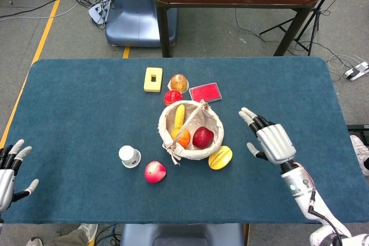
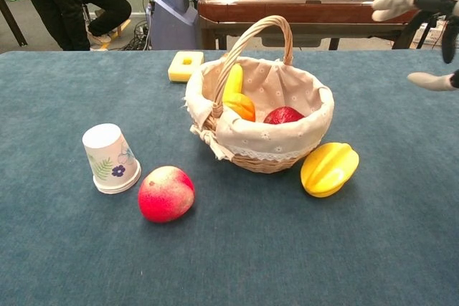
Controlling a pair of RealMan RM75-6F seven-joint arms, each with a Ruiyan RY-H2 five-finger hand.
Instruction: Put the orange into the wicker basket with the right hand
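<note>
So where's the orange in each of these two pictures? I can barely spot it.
Head view: the orange lies inside the wicker basket, in its left part, below the yellow banana and left of the red apple.
Chest view: the orange peeks over the basket's cloth rim, just right of the handle's near foot, left of the red apple.
Shared landmark: the yellow starfruit on the table beside the basket.

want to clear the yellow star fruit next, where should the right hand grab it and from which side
Probably across its middle, fingers settling into the grooves between the ridges. The star fruit lies on its side against the wicker basket, so that flank is blocked. Bring the right hand, now open, from above on its outer side, away from the basket.
</note>
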